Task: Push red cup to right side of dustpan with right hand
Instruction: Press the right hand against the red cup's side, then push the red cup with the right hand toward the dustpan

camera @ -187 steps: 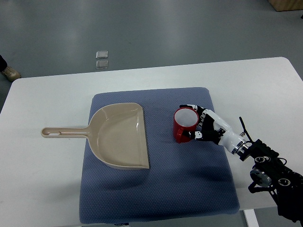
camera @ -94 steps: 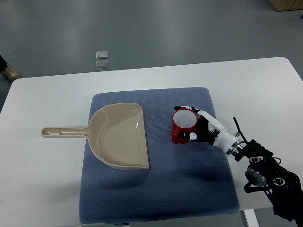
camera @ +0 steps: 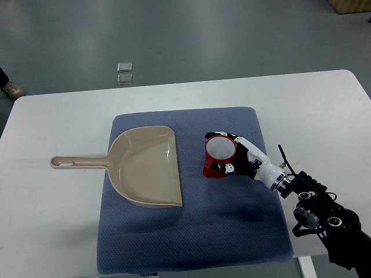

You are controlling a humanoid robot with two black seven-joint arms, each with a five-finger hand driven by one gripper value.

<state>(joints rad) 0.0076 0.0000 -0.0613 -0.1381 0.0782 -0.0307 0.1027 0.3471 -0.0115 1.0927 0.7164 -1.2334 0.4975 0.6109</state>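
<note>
Mid-push, the right hand (camera: pixel 239 163) cups its fingers round the red cup (camera: pixel 219 157) on the mat (camera: pixel 191 243), which must slide nearer the dustpan (camera: pixel 145 168).

1. Red cup (camera: pixel 218 157), held against the right hand (camera: pixel 239 162): glossy red outside, smooth white inside; looks glazed or hard plastic, cannot tell which.
2. Right hand: hard glossy shells, white and black, plastic-looking; a metal-looking ring at the wrist behind it.
3. Forearm behind the hand: matt black parts with exposed joints.
4. Mat (camera: pixel 232 231) under the hand: blue-grey cloth, matt, fine dotted weave, slightly rough.
5. Dustpan (camera: pixel 145 168), left of the hand: beige plastic, smooth, faint sheen inside the pan.
6. Table (camera: pixel 52 220) around the mat: white, smooth, matt to low sheen.
7. Floor beyond the table: grey, smooth, dull reflections.
</note>
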